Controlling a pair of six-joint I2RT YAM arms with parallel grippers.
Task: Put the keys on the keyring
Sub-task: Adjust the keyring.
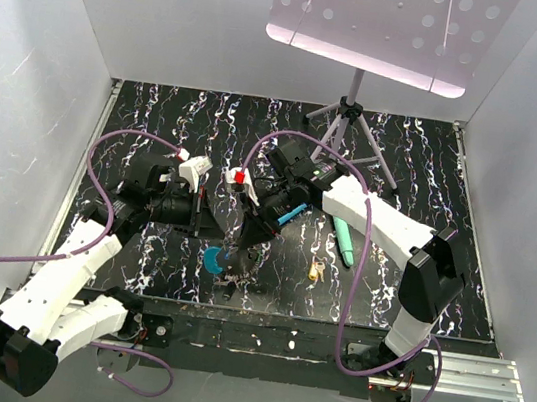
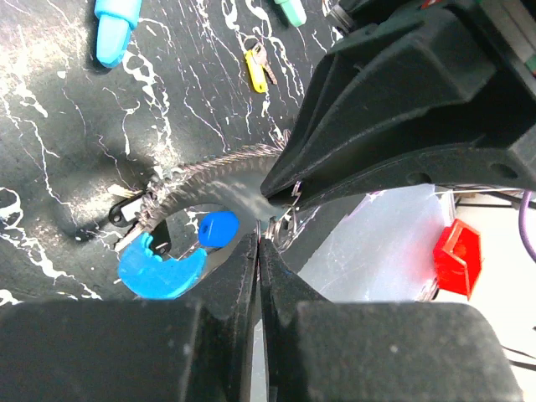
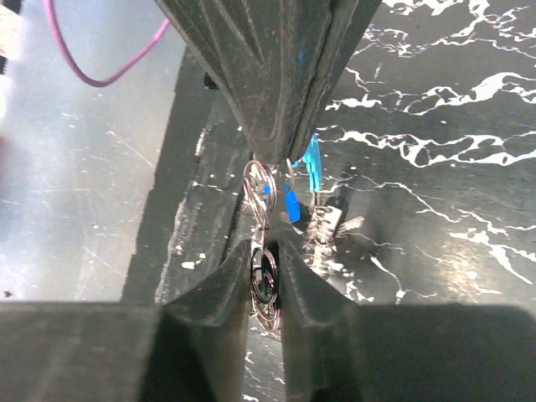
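Both pincers meet at keyring (image 2: 163, 272), close to front edge of tabletop (image 1: 159, 124), betw. the two arm bases.

L pincer (image 2: 258, 251) is nearly closed, tips right against the ring's grey chain-like part; can't tell if anything is pinched. R pincer (image 3: 265, 270) is nearly closed w/ grey wire loops clamped betw. its fingers, i.e. gripping keyring. The ring's blue curved section sits on the left side, low; on or just off the surface, can't tell. Yellow key (image 1: 316, 269) lies flat, well apart to the right. Green stick (image 1: 343, 243) is just behind it, blue stick (image 1: 292, 213) by R arm's wrist. Open room at back-left of tabletop. Tripod (image 1: 346, 122) stands back right, white walls on 3 sides.
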